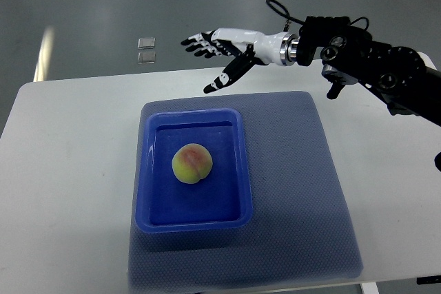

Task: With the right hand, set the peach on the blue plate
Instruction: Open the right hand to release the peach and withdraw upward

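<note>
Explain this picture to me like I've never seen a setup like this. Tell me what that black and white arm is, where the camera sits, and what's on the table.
There is one picture, taken from a camera on the robot itself, looking steeply down at its work.

The arm coming in from the right edge is the robot's right arm. It is black, and it ends in a white and black right hand with fingers, much like a person's. The fingers are spread and hold nothing. The hand hangs in the air above the far edge of the table. The left arm is out of view.

On the white table lies a blue-grey mat. On the mat sits a blue plate, really a shallow rectangular tray. A peach lies in the middle of it, untouched by the hand.

Beyond the table you see grey floor.
</note>
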